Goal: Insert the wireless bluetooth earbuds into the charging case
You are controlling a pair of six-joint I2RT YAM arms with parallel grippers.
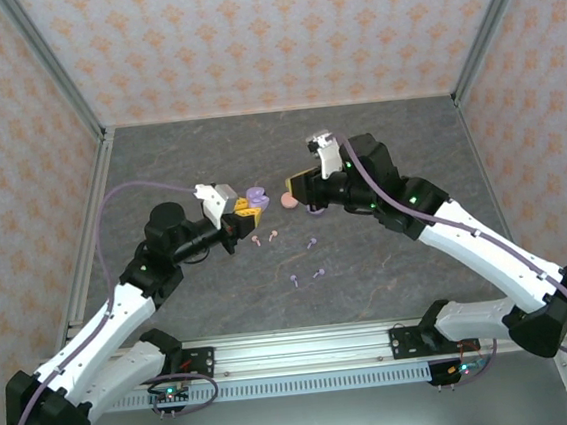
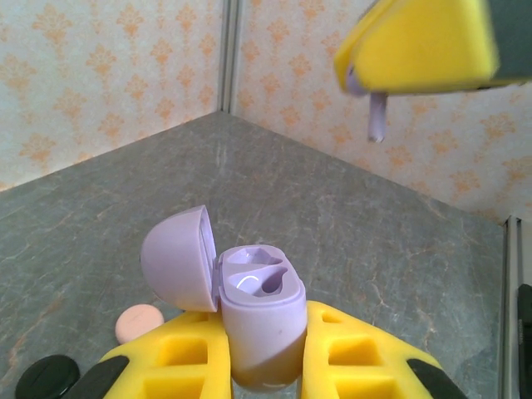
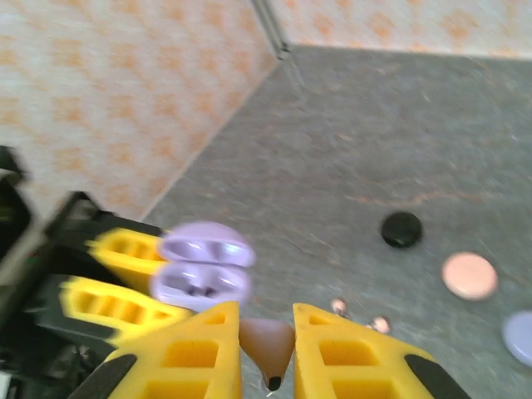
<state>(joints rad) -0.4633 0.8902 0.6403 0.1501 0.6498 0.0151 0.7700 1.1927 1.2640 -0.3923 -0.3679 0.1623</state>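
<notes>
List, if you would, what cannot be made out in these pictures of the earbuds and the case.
Left wrist view: the right gripper hides the head of the earbud it holds.
Right wrist view: blur smears the lavender case, so its sockets cannot be read.
Right wrist view: the right edge cuts off a lavender disc.
Top view: the loose earbuds are too small to show fine detail.

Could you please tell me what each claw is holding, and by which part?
Left claw grips the open lavender case by its lower body; right claw pinches an earbud by its head, stem free.
</notes>
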